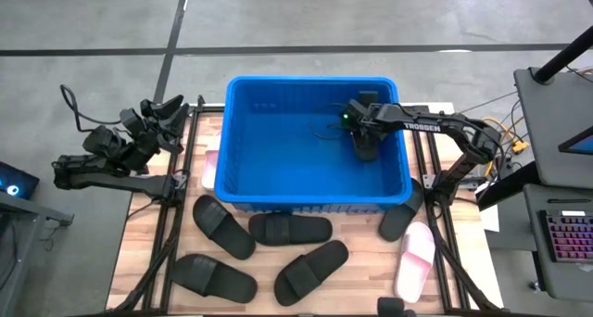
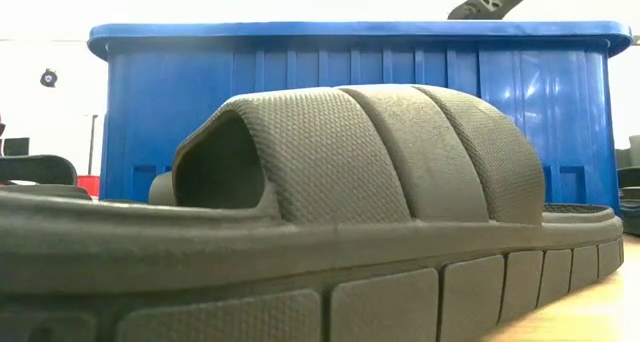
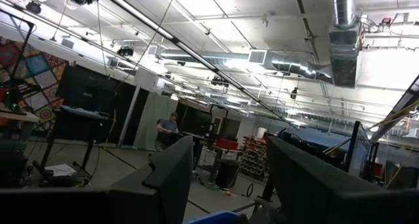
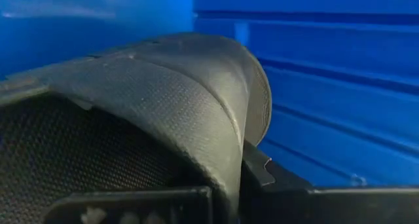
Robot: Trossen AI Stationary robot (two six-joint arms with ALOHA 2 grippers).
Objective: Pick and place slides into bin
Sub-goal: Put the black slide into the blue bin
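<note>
The blue bin (image 1: 278, 159) stands in the middle of the table; in the low view its wall (image 2: 560, 102) rises behind a black slide (image 2: 380, 172) lying sole down close to the camera. My right gripper (image 1: 363, 139) reaches down into the bin's far right part, shut on another black slide (image 4: 150, 99). Several more black slides (image 1: 289, 228) and a pink one (image 1: 415, 259) lie sole down on the table in front of the bin. My left gripper (image 3: 229, 185) is raised at the table's left (image 1: 159, 118), open, with nothing between its fingers. My right gripper pinches the black slide's wide strap at its edge (image 4: 230, 160) between the two fingers (image 4: 288, 191). It comes from above, slanting down into the bin from the right. The slide is inside the bin's walls; whether it rests on the bin's floor I cannot tell.
A pale object (image 1: 210, 167) lies half hidden at the bin's left wall. One black slide (image 1: 398, 220) lies by the bin's near right corner. Cables and a keyboard (image 1: 565, 238) sit off the table's right side. A person shows far off in the room (image 3: 169, 124).
</note>
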